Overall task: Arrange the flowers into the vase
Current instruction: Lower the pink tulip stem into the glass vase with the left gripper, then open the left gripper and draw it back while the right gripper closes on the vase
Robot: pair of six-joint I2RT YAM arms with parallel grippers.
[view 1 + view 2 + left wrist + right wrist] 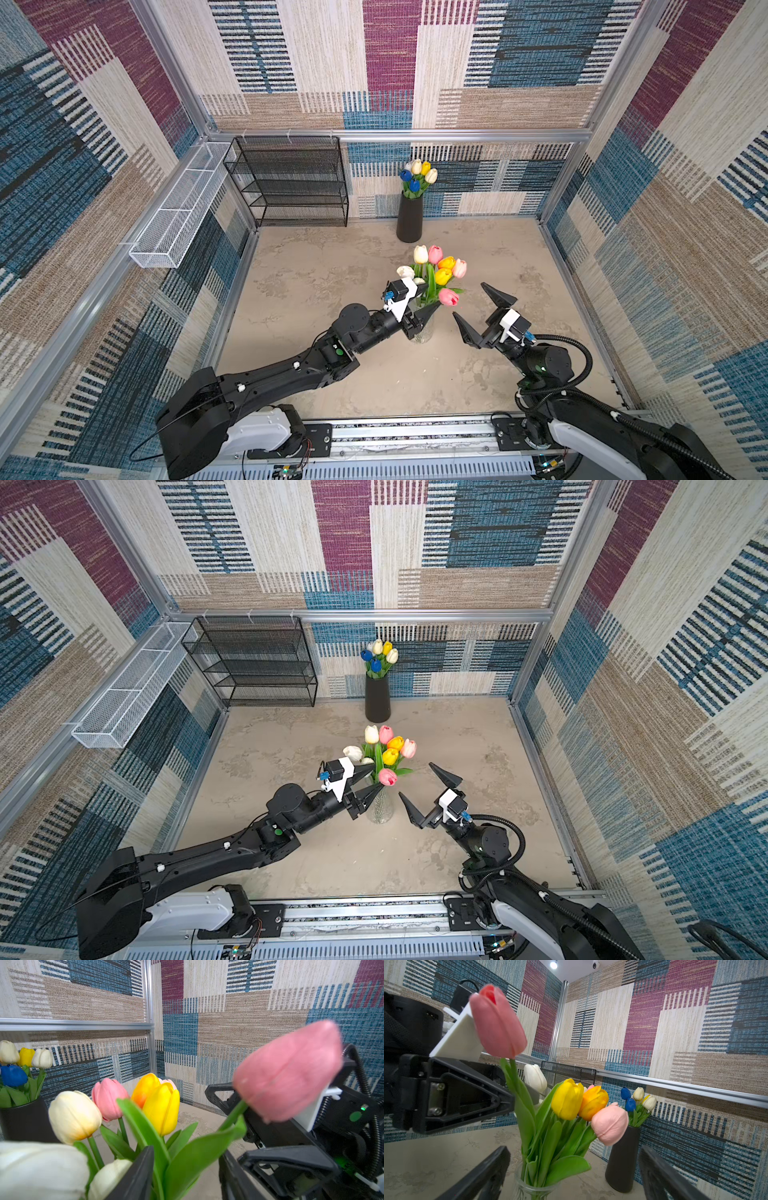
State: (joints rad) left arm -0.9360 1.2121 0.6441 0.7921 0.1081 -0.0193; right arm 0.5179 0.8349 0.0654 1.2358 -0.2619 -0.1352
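**Tulips in two vases, left hand loosened at the stems**

Two vases on the mottled, stone-look beige worktop [316,266]. Mid-worktop, a clear ribbed glass vase [380,810], narrow at the neck. Holds eight flowers [443,276] upright: three white, three pink, one yellow, one orange. All smooth, waxy tulip heads on thin green stems with long pointed leaves. Near the back wall, well apart, a tall matte black vase [409,220], tapered towards the top. Holds a second bunch [417,176] of the same make: two blue, one yellow and at least two white.

Left hand [375,780] level with the stems just above the glass neck. Black triangular fingers [500,1099] parted part-way, released, clamping nothing. Stem of the nearest pink tulip [498,1022] right at one fingertip; touching or not, cannot tell. Shows blurred in both wrist views, that one head alone.

Right hand [468,299] just beside the glass vase on the opposite side, spread wide, released and empty.

Against the back wall, one black wire-mesh rack [291,183], tiered and box-shaped. Along the left wall, one long white mesh basket [174,216], split by dividers. Woven patchwork covering in blue, maroon, beige and cream on the walls [390,50], edged with aluminium frame [415,135] bars
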